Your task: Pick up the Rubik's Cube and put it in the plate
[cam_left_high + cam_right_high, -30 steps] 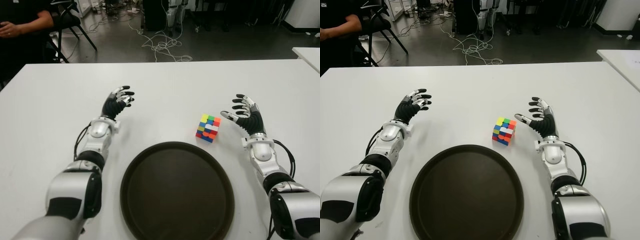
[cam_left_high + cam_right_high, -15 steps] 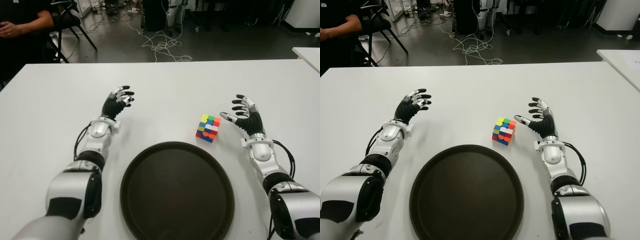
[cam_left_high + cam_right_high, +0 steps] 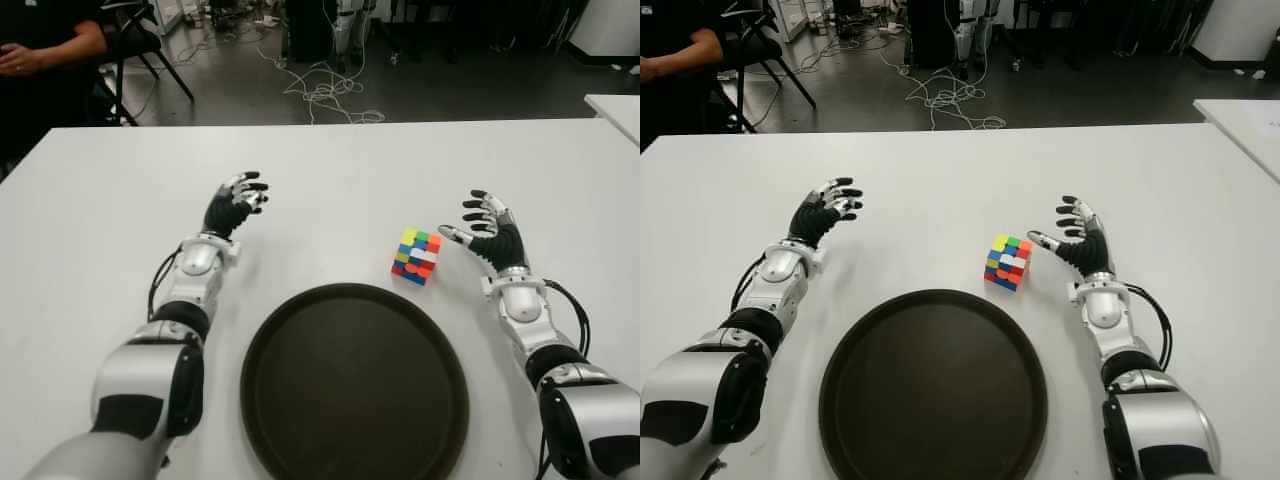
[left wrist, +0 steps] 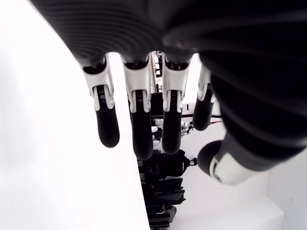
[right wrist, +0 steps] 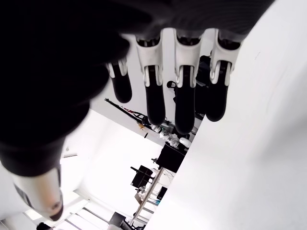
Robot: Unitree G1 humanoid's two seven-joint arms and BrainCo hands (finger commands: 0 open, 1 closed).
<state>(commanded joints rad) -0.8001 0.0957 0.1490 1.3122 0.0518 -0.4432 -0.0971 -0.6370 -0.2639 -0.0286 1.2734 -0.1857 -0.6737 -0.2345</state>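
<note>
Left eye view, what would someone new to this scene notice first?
The bright multicoloured Rubik's Cube stands out on the white table, just beyond the rim of the big dark round plate. The right hand is open beside the cube on its right, thumb near it but not touching. The left hand shows open farther off to the left.

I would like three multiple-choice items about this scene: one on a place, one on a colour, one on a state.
1. Where is the Rubik's Cube?
A. in the plate
B. on the table, beyond the plate's rim
C. in the left hand

2. What colour is the plate?
A. white
B. dark brown
C. red

3. How is the right hand?
A. open beside the cube
B. shut on the cube
C. inside the plate

Answers: 1 B, the cube stands on the white table; 2 B, the round plate is dark; 3 A, its fingers are spread, holding nothing.
</note>
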